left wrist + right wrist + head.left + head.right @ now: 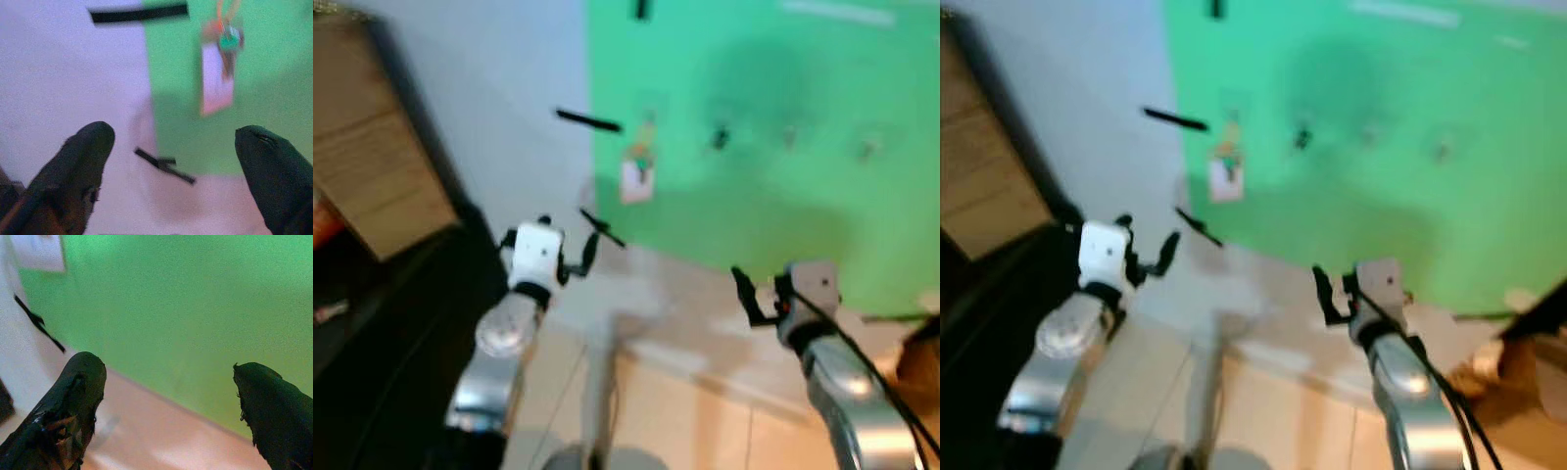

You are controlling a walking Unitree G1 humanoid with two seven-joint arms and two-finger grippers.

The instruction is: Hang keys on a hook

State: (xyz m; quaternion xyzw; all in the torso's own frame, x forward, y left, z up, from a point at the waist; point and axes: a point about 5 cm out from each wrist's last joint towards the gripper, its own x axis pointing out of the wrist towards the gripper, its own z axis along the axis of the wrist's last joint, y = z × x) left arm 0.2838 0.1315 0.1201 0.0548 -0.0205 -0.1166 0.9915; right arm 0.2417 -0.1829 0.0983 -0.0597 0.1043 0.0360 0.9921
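Observation:
A bunch of keys with an orange strap and a pale tag (637, 168) hangs on the green wall panel (783, 117), near its left edge; the wrist view shows the same keys (218, 73) hanging there. Small hooks (720, 138) dot the panel further right, blurred. My left gripper (589, 250) is raised below and left of the keys, apart from them, open and empty, its fingers (83, 161) spread wide. My right gripper (744, 289) is held up before the lower part of the panel, open and empty, fingers (73, 396) apart.
A cardboard box (372, 166) rests on dark furniture (382, 323) at my left. Strips of black tape (588, 120) hold the panel's edge to the white wall. Light floor tiles (685, 411) and a pale baseboard lie below. A brown object (920, 357) sits at far right.

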